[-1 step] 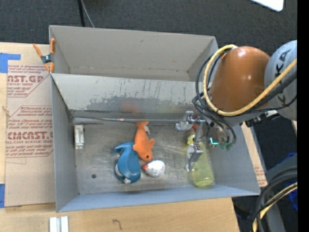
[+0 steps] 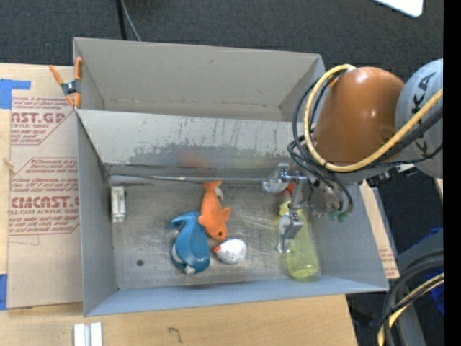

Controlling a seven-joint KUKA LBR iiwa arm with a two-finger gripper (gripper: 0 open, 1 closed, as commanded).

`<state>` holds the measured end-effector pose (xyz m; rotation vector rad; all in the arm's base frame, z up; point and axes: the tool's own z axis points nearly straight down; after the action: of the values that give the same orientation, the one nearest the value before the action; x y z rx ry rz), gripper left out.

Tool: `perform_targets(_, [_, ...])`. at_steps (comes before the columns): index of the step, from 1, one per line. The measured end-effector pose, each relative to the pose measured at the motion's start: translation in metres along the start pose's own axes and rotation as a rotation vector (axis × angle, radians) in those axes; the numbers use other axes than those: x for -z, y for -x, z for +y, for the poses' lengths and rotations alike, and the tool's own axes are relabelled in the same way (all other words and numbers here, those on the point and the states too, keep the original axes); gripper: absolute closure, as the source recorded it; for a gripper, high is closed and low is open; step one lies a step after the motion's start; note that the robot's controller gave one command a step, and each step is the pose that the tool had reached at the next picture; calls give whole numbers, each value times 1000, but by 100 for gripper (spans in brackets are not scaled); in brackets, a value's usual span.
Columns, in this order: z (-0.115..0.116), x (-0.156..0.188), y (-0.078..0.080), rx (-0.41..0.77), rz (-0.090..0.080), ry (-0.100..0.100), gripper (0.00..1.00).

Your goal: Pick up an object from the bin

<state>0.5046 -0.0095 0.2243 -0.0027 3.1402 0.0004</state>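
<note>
Now hand (image 2: 291,218) over yellow-green bottle (image 2: 302,258), right of bin (image 2: 180,132); grip unclear; arm (image 2: 431,85) lettered "KA".

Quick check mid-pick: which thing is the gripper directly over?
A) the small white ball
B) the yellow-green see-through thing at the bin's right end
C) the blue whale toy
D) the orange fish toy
B: the gripper hangs over the upper end of the yellow-green see-through thing, while the orange fish toy, blue whale toy and small white ball lie apart to its left.
</note>
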Motion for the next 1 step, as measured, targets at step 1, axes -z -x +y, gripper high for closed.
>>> perform_targets(1, [20,-59,-8,89,-3,0,0])
